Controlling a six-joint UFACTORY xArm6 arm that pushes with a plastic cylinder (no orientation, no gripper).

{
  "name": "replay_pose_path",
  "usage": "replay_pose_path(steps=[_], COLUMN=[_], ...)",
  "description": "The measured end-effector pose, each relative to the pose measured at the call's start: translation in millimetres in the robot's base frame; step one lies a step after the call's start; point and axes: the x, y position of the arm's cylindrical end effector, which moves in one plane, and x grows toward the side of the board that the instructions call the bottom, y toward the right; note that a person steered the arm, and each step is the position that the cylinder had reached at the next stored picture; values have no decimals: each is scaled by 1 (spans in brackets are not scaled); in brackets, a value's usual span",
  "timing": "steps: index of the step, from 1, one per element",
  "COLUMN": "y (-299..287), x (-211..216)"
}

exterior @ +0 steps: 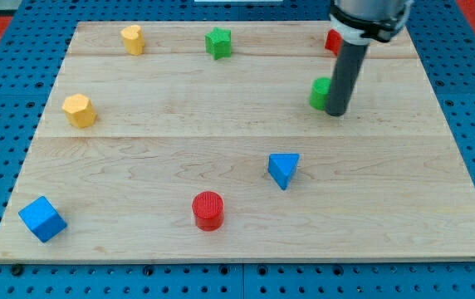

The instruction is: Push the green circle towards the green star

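Note:
The green circle [320, 92] sits at the view's upper right, partly hidden behind my rod. My tip [336, 112] rests on the board right beside it, at its right side, touching or nearly touching. The green star [217, 42] lies near the view's top edge, left of the circle and a little higher.
A red block [332, 40] is partly hidden behind the rod at the top right. A yellow block [133, 38] is at top left, a yellow hexagon [79, 110] at left, a blue cube [41, 218] at bottom left, a red cylinder [208, 209] and a blue triangle [283, 169] lower middle. The wooden board [437, 208] lies on a blue pegboard.

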Motion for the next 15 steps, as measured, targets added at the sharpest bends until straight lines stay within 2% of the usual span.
replay_pose_path(steps=[2, 6, 7, 8, 9, 10, 12, 13, 14, 15], y=[34, 74, 56, -8, -29, -80, -21, 16, 30, 12], x=[-30, -34, -46, -30, -3, -10, -25, -12, -31, -56])
